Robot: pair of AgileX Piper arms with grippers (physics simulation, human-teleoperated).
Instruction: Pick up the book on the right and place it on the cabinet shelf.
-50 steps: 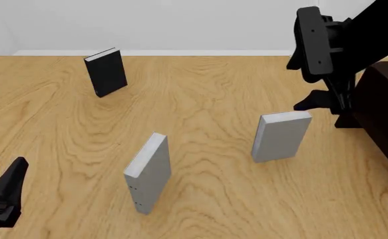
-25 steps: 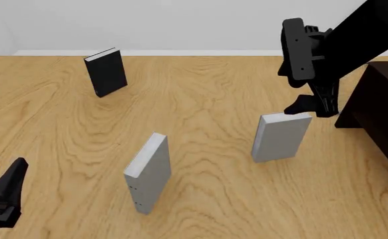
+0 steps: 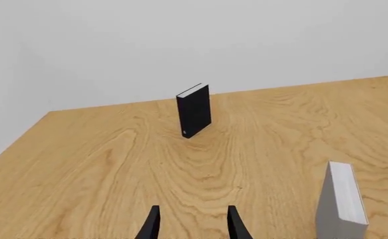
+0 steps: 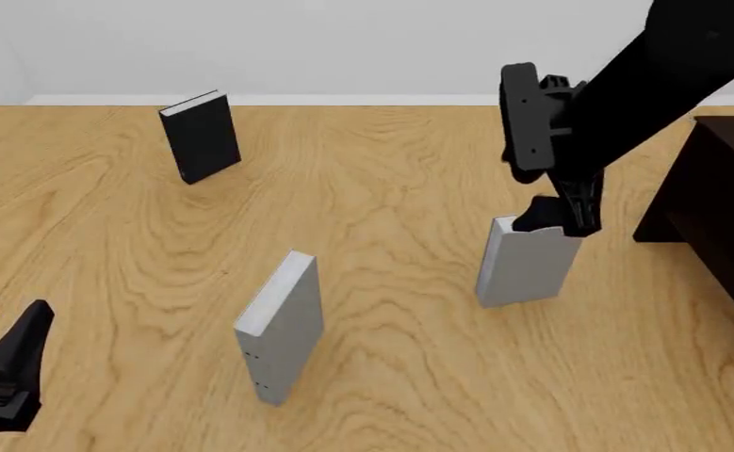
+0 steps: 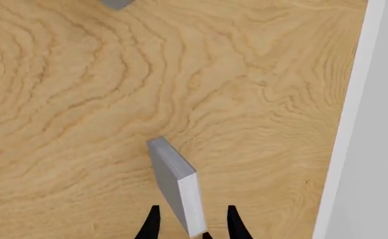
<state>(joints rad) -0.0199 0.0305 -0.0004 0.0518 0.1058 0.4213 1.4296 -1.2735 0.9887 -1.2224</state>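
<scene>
We see the book [image 4: 528,264], a thick plain light grey hardcover with paler page edges, standing upright on the wooden table [image 4: 404,188] at right, near the dark cabinet [image 4: 719,235]. Our right gripper [image 5: 190,226] hangs above it, fingers parted around its top edge. Our left gripper [image 3: 190,224] is open too.

Open table [image 4: 392,188] around the book [image 4: 527,264]; cabinet [image 4: 719,217] rightward.
</scene>
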